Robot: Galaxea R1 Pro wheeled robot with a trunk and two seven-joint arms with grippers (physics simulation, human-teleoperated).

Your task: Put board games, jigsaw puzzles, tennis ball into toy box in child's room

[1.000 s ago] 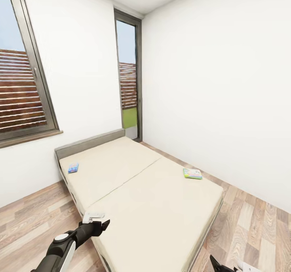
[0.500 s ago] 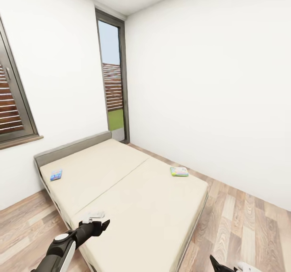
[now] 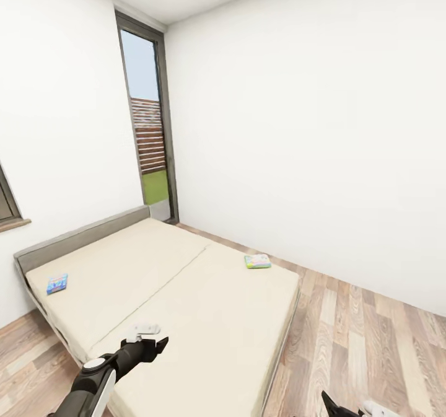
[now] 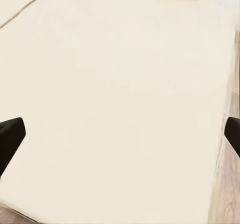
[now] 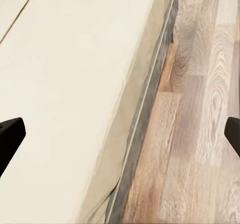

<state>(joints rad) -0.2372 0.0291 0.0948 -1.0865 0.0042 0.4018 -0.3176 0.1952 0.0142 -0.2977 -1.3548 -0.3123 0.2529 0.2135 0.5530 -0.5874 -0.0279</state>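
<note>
Board games (image 3: 257, 261) on bed (image 3: 186, 305), covers blurred

Floor (image 3: 371, 342): pale wood planks, beneath and beside the right gripper.
Walls (image 3: 297, 126): plain white, far ahead of both grippers.
Tall window (image 3: 147, 132): dark frame, slatted fence and grass outside, ahead-left.

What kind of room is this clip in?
Most likely a bedroom: a wide bed with a beige mattress and low grey headboard, wood-plank floor, and a tall narrow window. Two board games lie on the bed.
</note>
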